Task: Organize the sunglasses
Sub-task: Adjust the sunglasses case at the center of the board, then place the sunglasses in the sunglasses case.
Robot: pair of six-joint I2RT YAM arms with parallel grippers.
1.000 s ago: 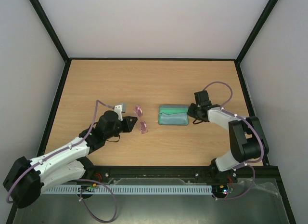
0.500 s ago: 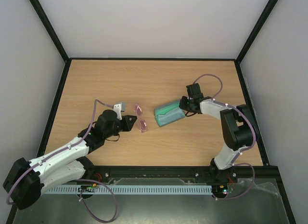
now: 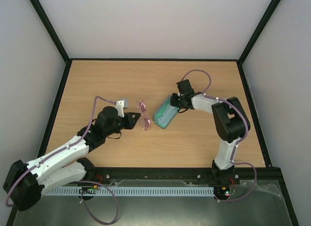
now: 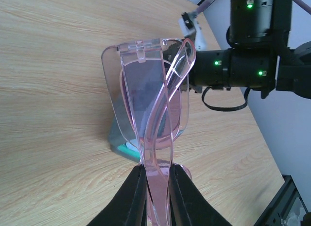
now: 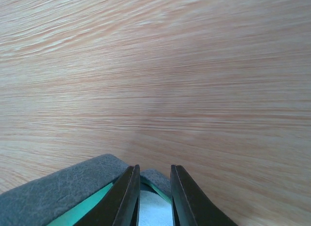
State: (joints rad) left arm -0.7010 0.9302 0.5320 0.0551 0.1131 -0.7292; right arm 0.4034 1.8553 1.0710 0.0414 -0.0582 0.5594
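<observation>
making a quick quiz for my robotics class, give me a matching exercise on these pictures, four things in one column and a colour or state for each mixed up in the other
Column one:
1 sunglasses
2 case
3 left hand
4 right hand

Column two:
a holds the case
b see-through pink
c grey outside, green inside
d holds the sunglasses

Pairs: 1-b, 2-c, 3-d, 4-a
</observation>
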